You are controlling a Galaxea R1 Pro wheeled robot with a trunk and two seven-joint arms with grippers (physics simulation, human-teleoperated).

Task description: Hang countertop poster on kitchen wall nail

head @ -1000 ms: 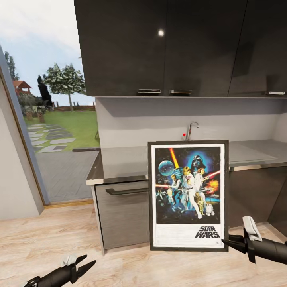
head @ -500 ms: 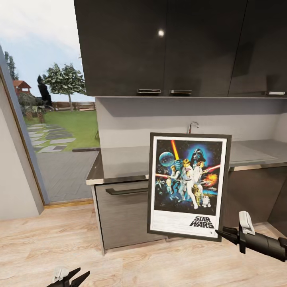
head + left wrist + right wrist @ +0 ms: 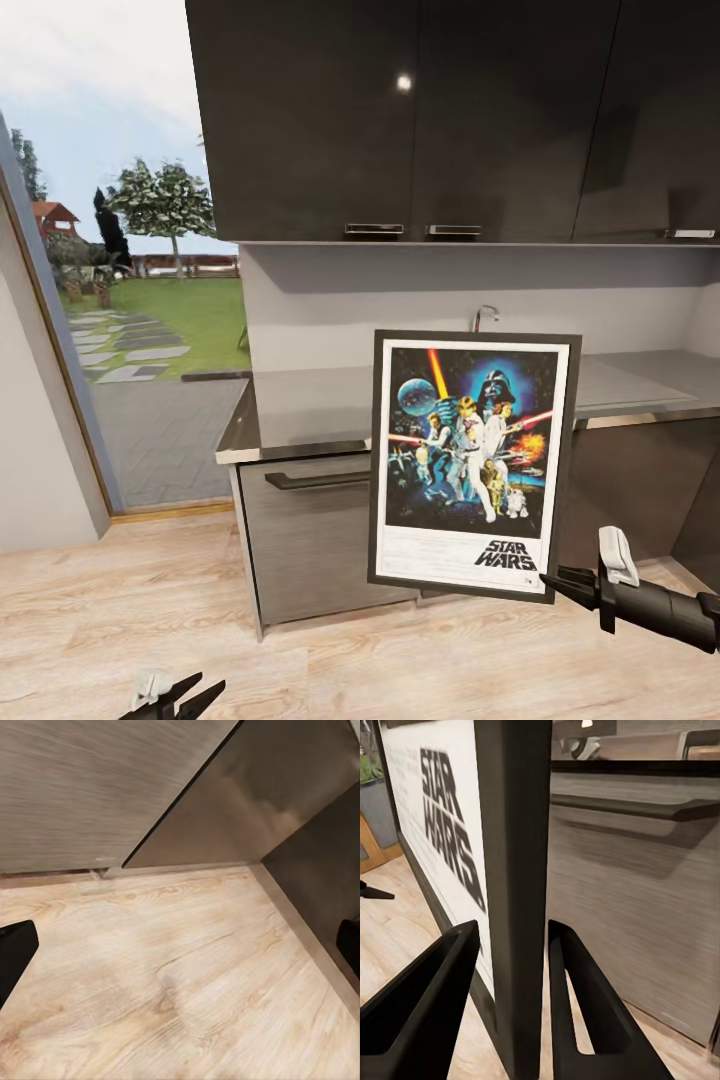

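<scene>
Hanging in mid-air in front of the kitchen countertop (image 3: 300,405), the poster (image 3: 470,460) is held upright with a slight tilt, clear of the wooden floor (image 3: 150,600) and covering part of the worktop edge and the lower cabinet front (image 3: 300,540). It is pinched at its lower right corner by the right gripper (image 3: 552,582), whose two fingers are pressed against the front and back of the black frame (image 3: 514,892). The left gripper (image 3: 185,695) is seen low, well apart from the poster, its fingers spread and empty over the floorboards. Above the worktop, dark wall cabinets (image 3: 400,120) and a faucet (image 3: 484,316) are seen; no wall nail can be made out. With such a small corner grip, a swing or slip of the poster is judged likely if the arm is moved quickly.
</scene>
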